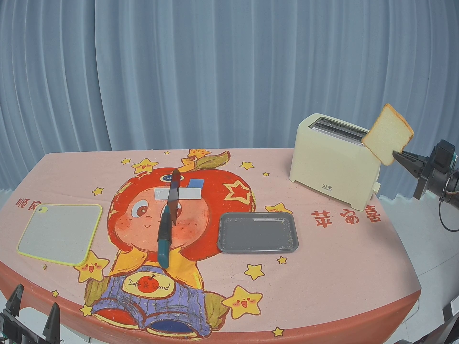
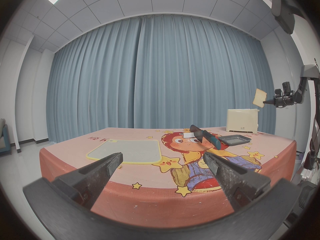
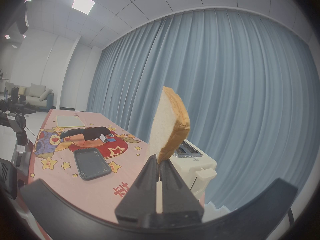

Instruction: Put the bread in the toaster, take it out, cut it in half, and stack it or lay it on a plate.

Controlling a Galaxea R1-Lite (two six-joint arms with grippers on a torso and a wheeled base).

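One bread slice — right gripper aloft, pinching

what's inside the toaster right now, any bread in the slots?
No bread shows in the toaster's two slots; their openings look empty, though the bottoms are hidden. The bread slice is outside, held in the air beside the toaster's top by the right gripper.

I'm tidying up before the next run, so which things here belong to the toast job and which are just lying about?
Job: bread, held in the right gripper; toaster; knife; cutting board; grey tray.
Lying about: white and blue block at the knife blade; cartoon tablecloth; curtain.
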